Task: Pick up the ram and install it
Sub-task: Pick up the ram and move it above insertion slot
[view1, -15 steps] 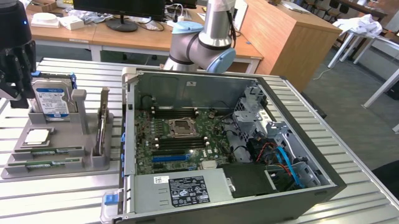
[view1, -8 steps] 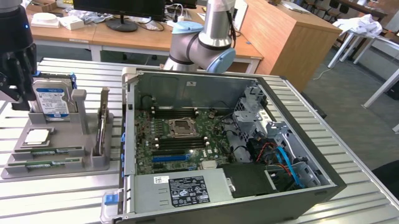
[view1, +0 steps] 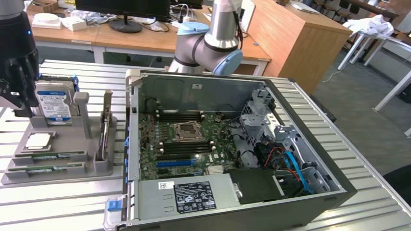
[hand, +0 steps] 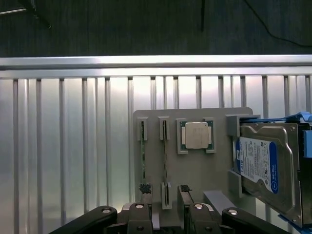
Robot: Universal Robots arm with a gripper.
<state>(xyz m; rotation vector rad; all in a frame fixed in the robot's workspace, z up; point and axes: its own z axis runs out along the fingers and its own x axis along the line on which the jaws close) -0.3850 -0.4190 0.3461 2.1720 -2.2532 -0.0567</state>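
the tool [hand: 165,194] hangs with its jaws wide above the grey holder [hand: 195,170] on the counter [hand: 73,146], to the exterior view's left of the open computer case [view1: 186,94]. the ram [hand: 165,156] sits untouched in its holder slot, in line with the gap between the jaws.

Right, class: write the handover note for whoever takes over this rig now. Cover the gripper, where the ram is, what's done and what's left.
Gripper: open, holding nothing, above the grey tray.
Ram: two sticks stand on edge in the tray's slots. One stick is in line with the gap between the fingers; the second stick is beside it.
Computer case: open, on the exterior view's right of the tray, motherboard exposed.
Done: nothing lifted yet.
Left: the whole job, both pick-up and install.
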